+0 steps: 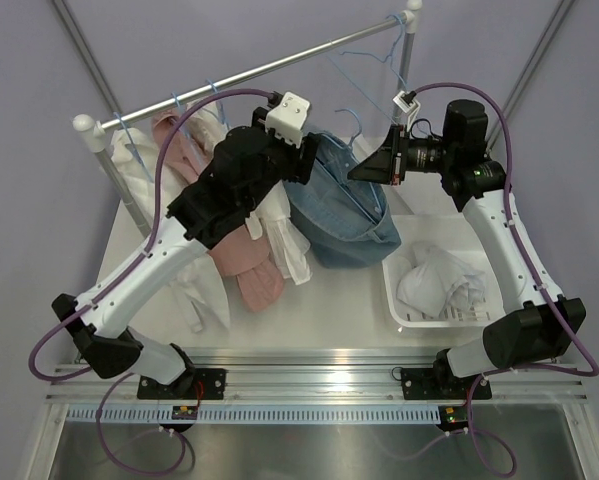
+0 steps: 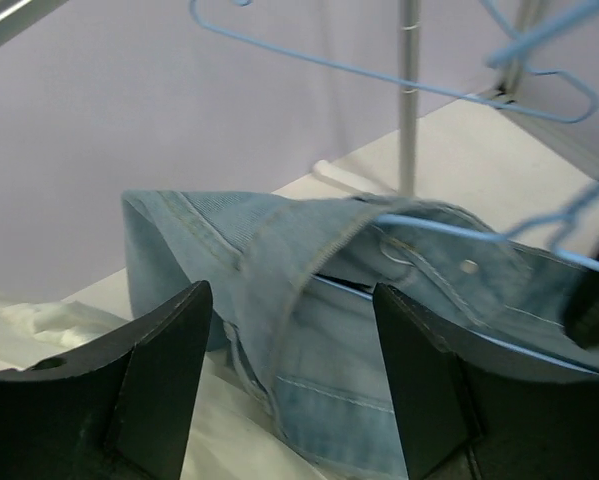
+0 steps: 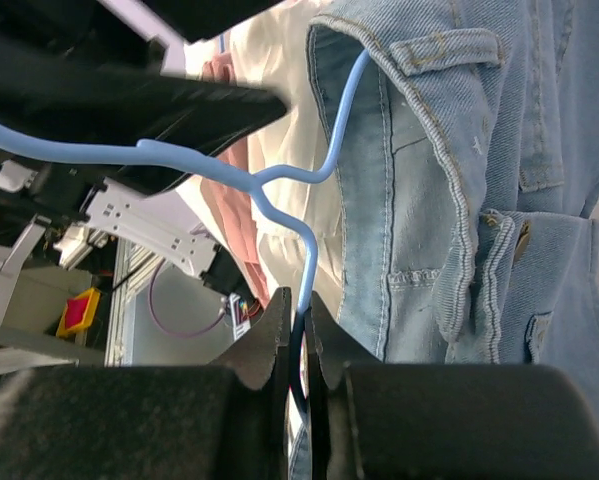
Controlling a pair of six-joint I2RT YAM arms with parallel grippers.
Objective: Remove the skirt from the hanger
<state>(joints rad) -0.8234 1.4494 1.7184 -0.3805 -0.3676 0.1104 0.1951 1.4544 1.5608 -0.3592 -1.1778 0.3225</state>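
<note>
- top external view: the light blue denim skirt (image 1: 344, 215) hangs bunched between the two arms, below the metal clothes rail (image 1: 279, 68) and above the pale table (image 1: 349, 300), just left of the white plastic basket (image 1: 394, 290).
- the left end effector (image 1: 307, 160) meets the skirt's upper left edge and the right end effector (image 1: 359, 170) its upper right edge, so the waistband's long axis runs from the left one down to the lower right, past the right one. neither grip can be read from up here.
- left wrist view: the left end effector (image 2: 289, 292) is spread wide and holds nothing. the skirt (image 2: 309, 340) lies straight ahead and slightly below, its folded waistband corner in line with the gap.
- the thin light blue wire hanger (image 2: 449, 232) runs into the waistband and away to the right, so a short advance would likely put denim, not wire, between the fingers.
- right wrist view: the right end effector (image 3: 299, 315) is pinched closed on the hanger (image 3: 279, 185) wire, which rises from the fingers and hooks into the waistband. the skirt (image 3: 449, 200) hangs to the right of the grip, touching the wire but not the fingers.
- judgement: with the right arm pinning the hanger, the left arm is the free one and the one placed to pull the waistband along the wire, away from the right grip.
</note>
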